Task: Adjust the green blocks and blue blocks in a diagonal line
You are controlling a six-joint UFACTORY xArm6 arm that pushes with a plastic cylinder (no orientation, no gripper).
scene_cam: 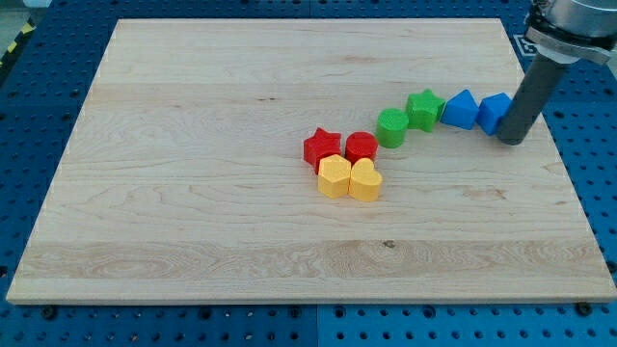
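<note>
A green round block (391, 127), a green star block (423, 109), a blue block with a peaked top (460, 110) and a second blue block (494, 112) lie in a shallow row rising toward the view's right. Neighbours touch or nearly touch. My tip (511, 141) stands at the row's right end, against the right side of the second blue block, partly hiding it.
A red star block (322, 146), a red round block (361, 146), a yellow hexagon block (335, 177) and a yellow heart block (365, 180) sit clustered near the board's middle, just left of and below the green round block. The wooden board's (193, 193) right edge lies close to my tip.
</note>
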